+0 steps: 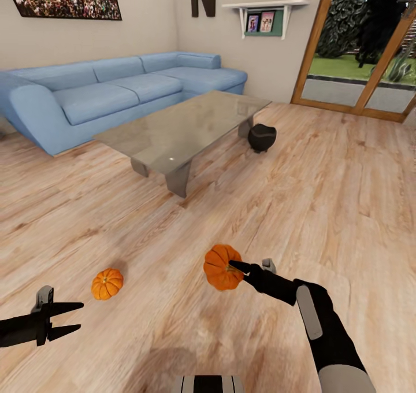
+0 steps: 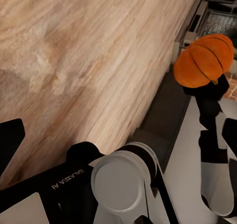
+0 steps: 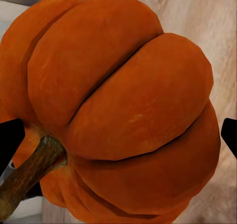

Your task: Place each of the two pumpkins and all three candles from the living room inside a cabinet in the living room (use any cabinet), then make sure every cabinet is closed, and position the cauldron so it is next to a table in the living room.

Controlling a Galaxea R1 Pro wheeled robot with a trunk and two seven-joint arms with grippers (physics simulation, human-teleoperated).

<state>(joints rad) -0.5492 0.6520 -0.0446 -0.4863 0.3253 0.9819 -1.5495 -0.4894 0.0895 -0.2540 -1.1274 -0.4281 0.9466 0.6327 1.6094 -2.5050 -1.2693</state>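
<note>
Above the plank floor, the right gripper clamps a ribbed pumpkin; left gripper gapes.

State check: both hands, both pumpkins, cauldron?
Right hand: shut on held pumpkin.
Held pumpkin: gripped, lifted off the floor.
Left hand: open, holding nothing.
Second pumpkin: loose on the floor.
Cauldron: upright on the floor beside the table.
</note>
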